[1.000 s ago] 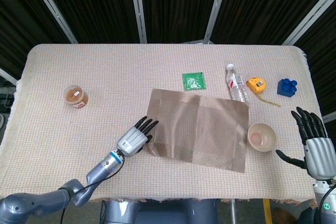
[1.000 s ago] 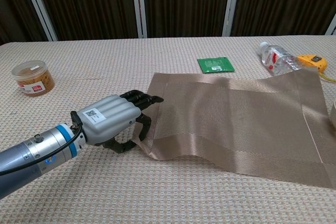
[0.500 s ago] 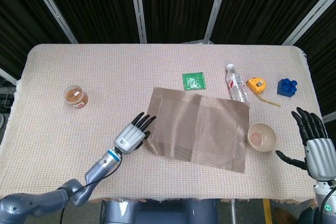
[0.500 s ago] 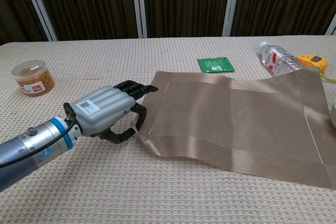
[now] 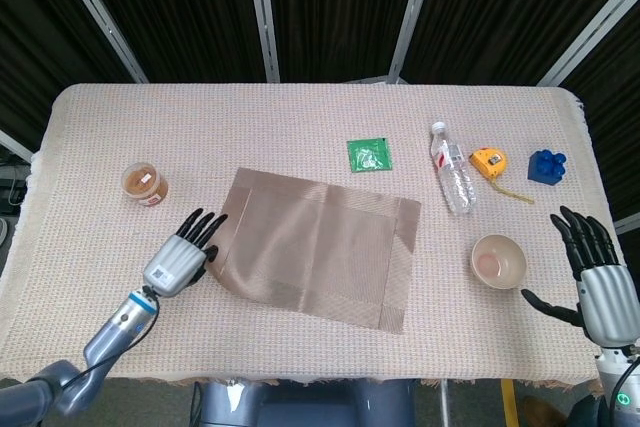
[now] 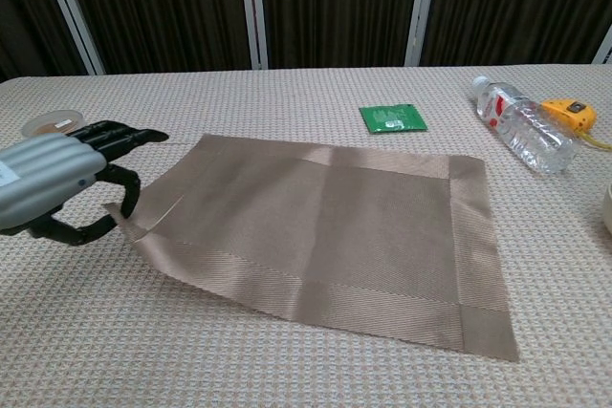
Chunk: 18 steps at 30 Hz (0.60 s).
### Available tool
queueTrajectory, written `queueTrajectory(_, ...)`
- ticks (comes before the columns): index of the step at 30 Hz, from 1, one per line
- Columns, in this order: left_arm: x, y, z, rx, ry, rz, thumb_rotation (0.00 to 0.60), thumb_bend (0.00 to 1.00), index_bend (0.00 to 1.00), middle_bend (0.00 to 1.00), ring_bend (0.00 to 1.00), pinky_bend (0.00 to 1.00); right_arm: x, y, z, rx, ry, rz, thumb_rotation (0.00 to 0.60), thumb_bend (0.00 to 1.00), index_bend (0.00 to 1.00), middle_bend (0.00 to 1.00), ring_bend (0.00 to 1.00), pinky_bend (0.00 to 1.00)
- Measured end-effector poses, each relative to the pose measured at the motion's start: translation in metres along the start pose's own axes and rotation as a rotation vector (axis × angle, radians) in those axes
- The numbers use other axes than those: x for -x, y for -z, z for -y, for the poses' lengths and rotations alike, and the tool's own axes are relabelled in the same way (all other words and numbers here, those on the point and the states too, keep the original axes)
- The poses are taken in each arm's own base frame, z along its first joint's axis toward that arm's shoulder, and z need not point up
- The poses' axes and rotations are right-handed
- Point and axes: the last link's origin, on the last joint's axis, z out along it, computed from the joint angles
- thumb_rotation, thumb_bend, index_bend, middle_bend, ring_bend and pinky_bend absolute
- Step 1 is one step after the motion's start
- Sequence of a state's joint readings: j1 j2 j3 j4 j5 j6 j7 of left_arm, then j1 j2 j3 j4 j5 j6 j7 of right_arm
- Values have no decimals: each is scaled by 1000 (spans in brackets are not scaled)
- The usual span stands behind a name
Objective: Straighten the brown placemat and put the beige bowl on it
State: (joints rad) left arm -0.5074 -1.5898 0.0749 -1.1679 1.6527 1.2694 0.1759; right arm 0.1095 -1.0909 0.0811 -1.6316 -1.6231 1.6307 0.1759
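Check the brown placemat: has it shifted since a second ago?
Yes. The brown placemat, held at its edge by the left hand, slid left: its far right corner left the water bottle and lies below the green packet.

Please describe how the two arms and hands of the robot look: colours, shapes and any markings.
The left hand has a silver-grey back with a small square code label and black fingers; a blue ring joins it to a grey, tube-shaped forearm. The right hand has the same silver-grey back and black fingers, with a green spot near its wrist.
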Motion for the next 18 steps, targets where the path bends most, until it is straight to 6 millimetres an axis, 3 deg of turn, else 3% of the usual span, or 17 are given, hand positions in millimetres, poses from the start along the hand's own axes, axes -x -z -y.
queueTrajectory(9, -8, 59, -19, 48, 14, 68, 600, 579, 690, 0, 0, 0, -2, 4, 6, -23, -4, -5, 600, 0, 0, 0, 0, 0)
queueTrajectory(13, -6, 68, -28, 68, -14, 91, 600, 580, 693, 0, 0, 0, -1, 5, 7, -26, 0, -6, 600, 0, 0, 0, 0, 0)
queueTrajectory(18, -1, 70, -26, 66, -64, 118, 600, 579, 693, 0, 0, 0, -1, 6, 7, -23, 7, -5, 600, 0, 0, 0, 0, 0)
